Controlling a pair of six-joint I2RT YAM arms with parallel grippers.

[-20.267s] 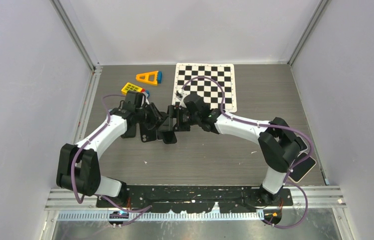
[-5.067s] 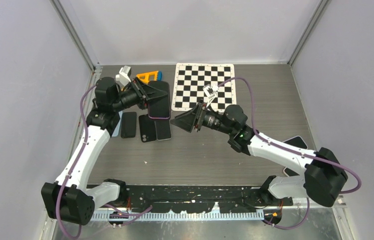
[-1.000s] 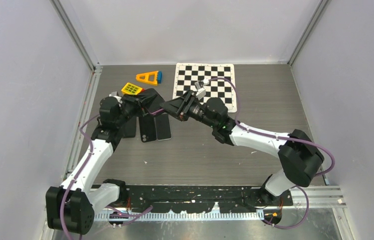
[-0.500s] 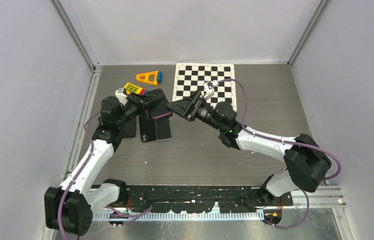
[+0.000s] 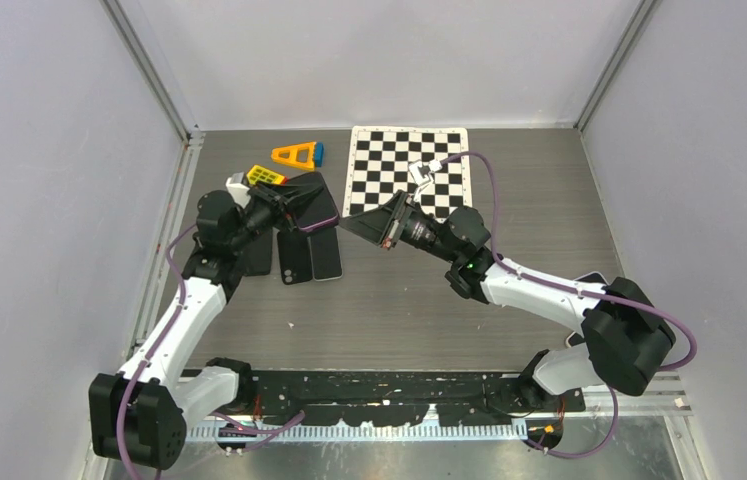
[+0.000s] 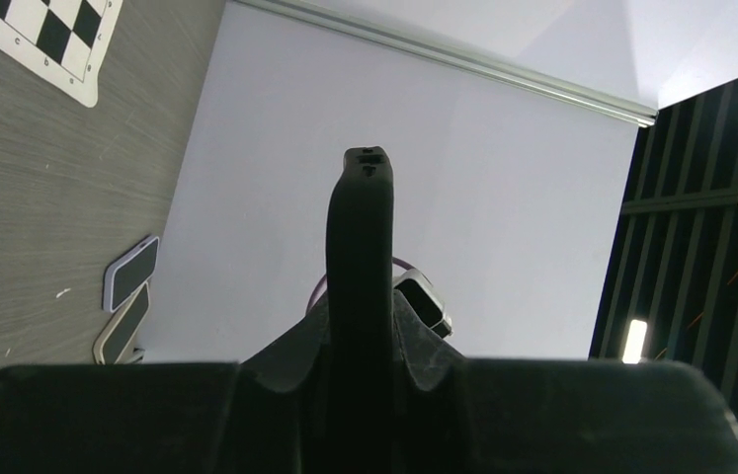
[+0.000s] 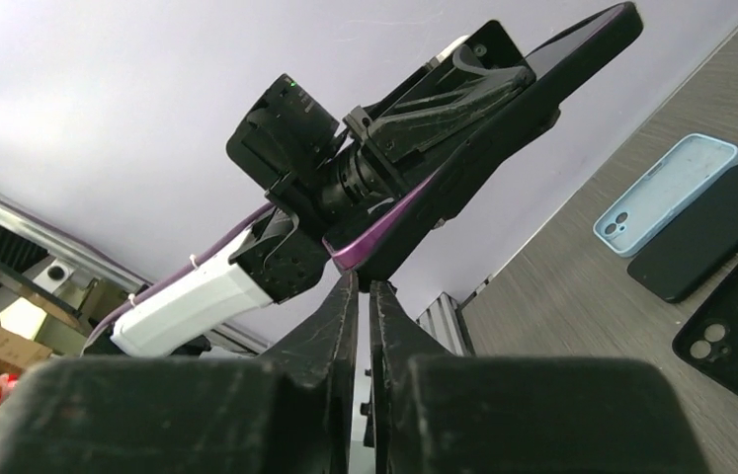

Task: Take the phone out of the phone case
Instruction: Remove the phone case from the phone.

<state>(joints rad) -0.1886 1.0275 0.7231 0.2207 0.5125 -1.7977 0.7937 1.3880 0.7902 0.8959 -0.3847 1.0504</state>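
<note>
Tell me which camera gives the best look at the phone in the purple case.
The right wrist view: the cased phone shows its long side and purple rim, clamped in the left gripper. The left wrist view sees only its dark edge; the top view shows it small and partly hidden by that gripper.

The dark phone (image 7: 587, 38), seated in its purple-edged case (image 7: 392, 230), is clamped tilted and aloft in the left jaws.

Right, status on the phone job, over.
Left gripper shut on cased phone, held aloft. Right gripper shut at its purple edge. Not yet removed. Nothing blocking.
</note>
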